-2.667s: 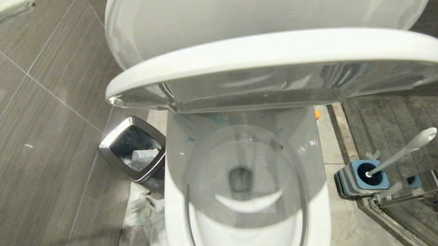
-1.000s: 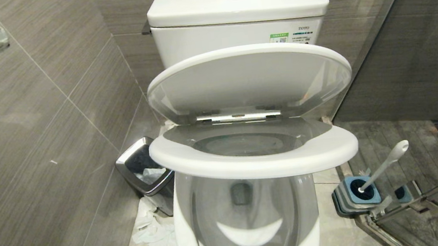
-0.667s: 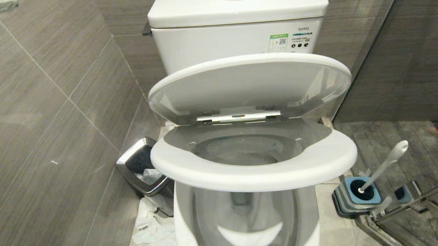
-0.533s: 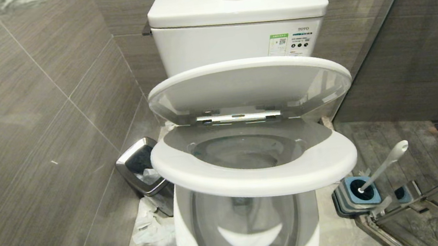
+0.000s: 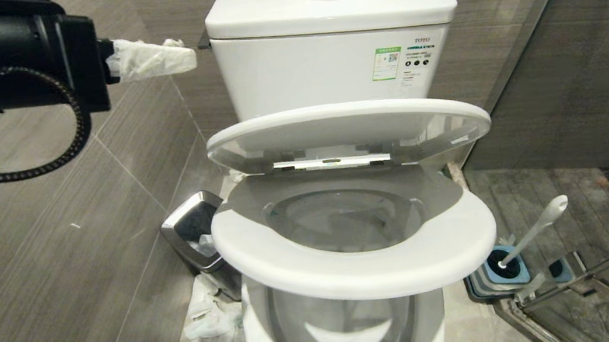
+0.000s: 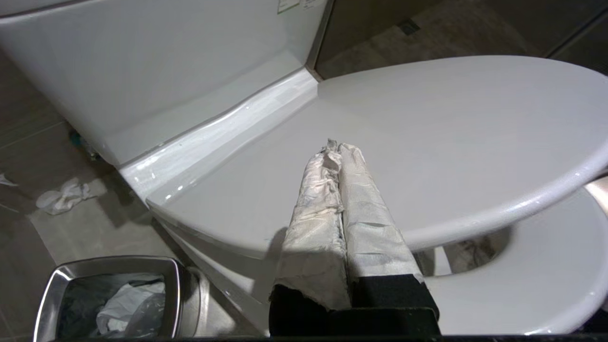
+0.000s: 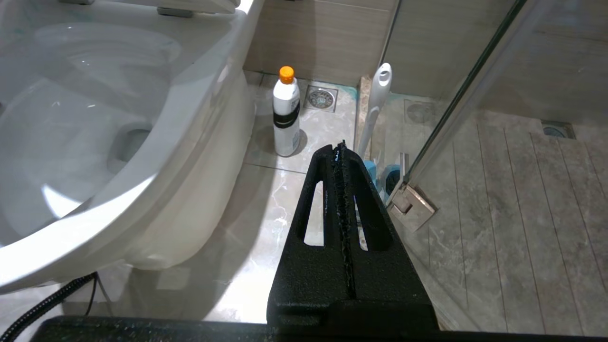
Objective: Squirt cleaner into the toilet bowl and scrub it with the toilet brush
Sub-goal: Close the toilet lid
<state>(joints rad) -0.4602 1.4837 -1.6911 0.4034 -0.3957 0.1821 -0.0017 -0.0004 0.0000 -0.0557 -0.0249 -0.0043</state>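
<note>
The toilet bowl (image 5: 349, 330) stands in the middle, the tank (image 5: 325, 56) behind it at twelve o'clock. The bin (image 5: 195, 232) is at nine o'clock, the toilet brush (image 5: 530, 235) in its holder (image 5: 497, 275) at three o'clock.

Bowl (image 5: 355, 329): glossy white ceramic oval, sitting open below the half-lowered seat (image 5: 351, 259); the seat is hanging tilted above the rim, and the lid (image 5: 346, 130) is slanting forward over it from the hinge.
Bowl interior: showing a dark drain opening (image 7: 126, 142) low in the basin, with faint blue smears near the back.
Cleaner (image 7: 286, 114): small white bottle with an orange cap and a dark band, standing upright on the floor just beside the bowl's base.
Brush (image 5: 533, 232): slim white handle with a rounded end, leaning out of its blue holder (image 5: 506, 271) on the floor near the bowl; bristle head hidden inside.
</note>
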